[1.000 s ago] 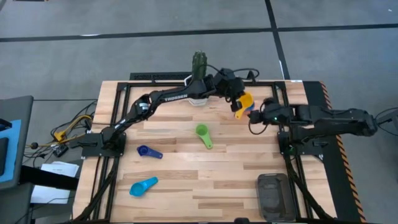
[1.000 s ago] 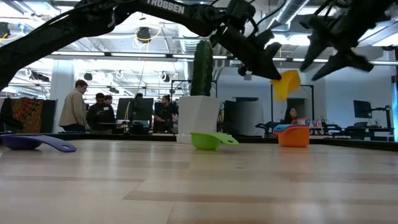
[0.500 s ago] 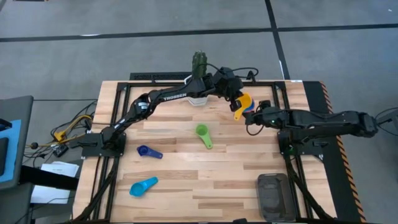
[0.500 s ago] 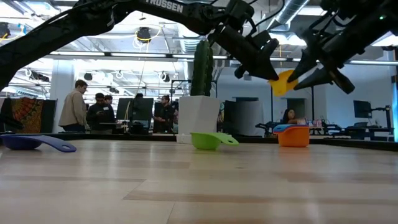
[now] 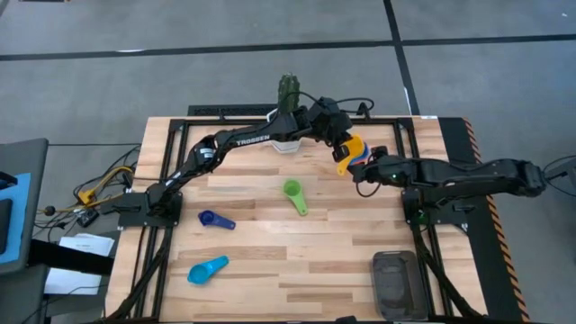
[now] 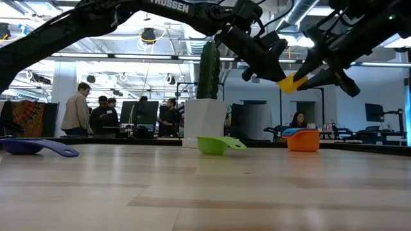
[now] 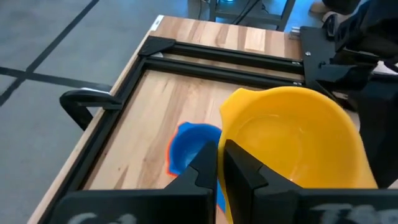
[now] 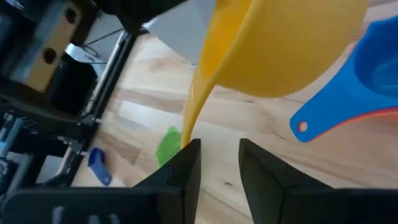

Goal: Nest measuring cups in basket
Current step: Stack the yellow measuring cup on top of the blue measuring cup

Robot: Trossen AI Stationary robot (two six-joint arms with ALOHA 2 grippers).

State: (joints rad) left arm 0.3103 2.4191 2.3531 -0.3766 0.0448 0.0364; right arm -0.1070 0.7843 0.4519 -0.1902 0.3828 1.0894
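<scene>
Left gripper (image 5: 345, 148): you see it lifted above the far side of the table, fingers pressed together on the rim of the yellow cup (image 5: 351, 148).
Right gripper (image 5: 360, 171): it faces the left gripper from the other side; its fingers are apart, with the yellow cup's handle beside one fingertip, not between them, and you cannot tell if they touch it.
Yellow cup: in the air, between the two grippers.
Stacked cups: a blue cup (image 6: 298, 132) sits in an orange cup (image 6: 303, 141) on the table just below the grippers.
Green cup (image 5: 293, 194): on the table, nearer than the grippers.
Dark blue cup (image 5: 214, 219): well apart from both grippers.
Light blue cup (image 5: 207, 268): farther still, on the near side.
Basket (image 5: 396, 283): near corner, well apart from the right gripper.
Cactus pot (image 5: 286, 126): just beside the left gripper.
</scene>
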